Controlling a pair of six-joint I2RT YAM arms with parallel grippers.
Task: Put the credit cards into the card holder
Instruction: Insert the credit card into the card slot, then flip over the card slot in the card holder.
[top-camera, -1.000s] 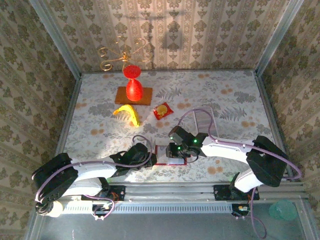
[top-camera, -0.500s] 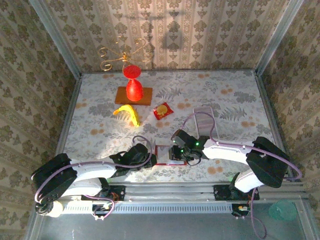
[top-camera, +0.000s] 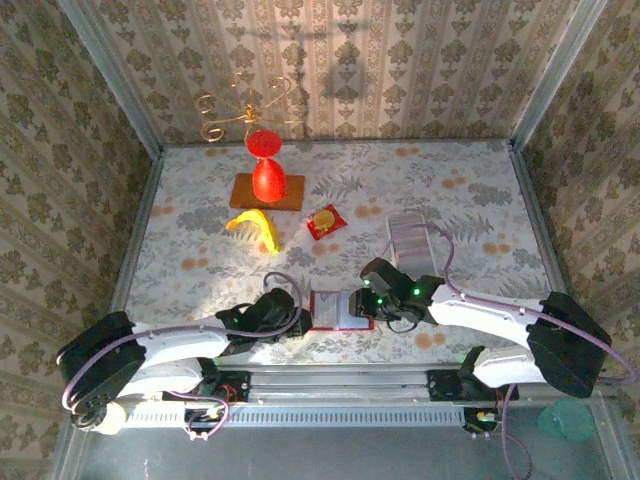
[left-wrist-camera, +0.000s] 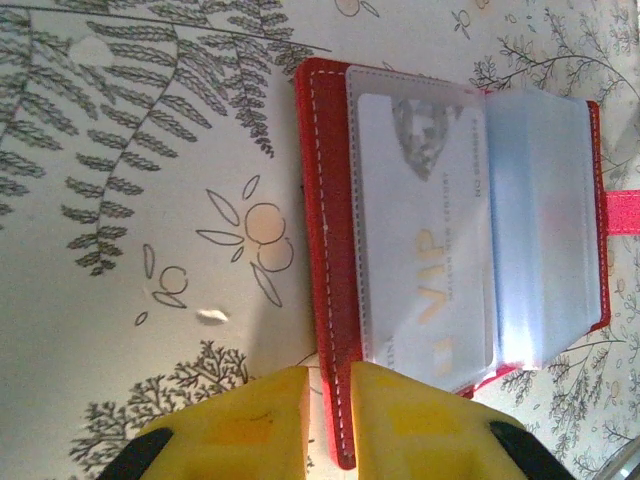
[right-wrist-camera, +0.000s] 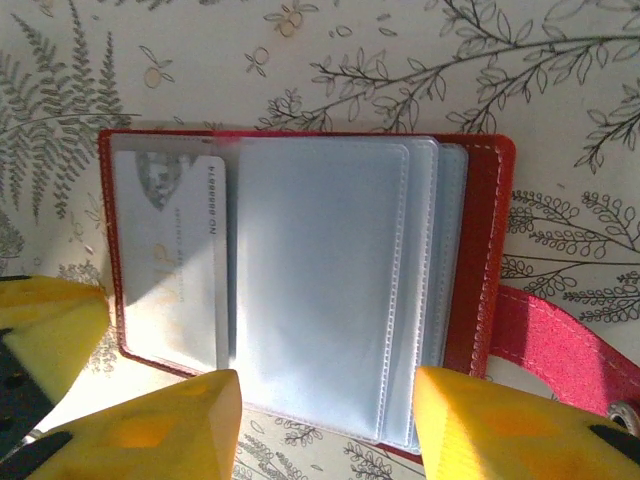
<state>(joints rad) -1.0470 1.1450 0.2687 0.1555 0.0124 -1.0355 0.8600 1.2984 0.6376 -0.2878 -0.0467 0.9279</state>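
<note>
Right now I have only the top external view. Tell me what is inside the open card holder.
Observer: The left wrist view shows one pale card marked VIP slotted into the card holder.
Operator: Report the left tool's grip.
Observer: The left tool pinches the holder's red cover edge between its yellow fingers.
Operator: Now the right tool.
Observer: In the right wrist view the right tool is open, its fingers wide apart at the near edge of the other clear sleeves, which look empty.
</note>
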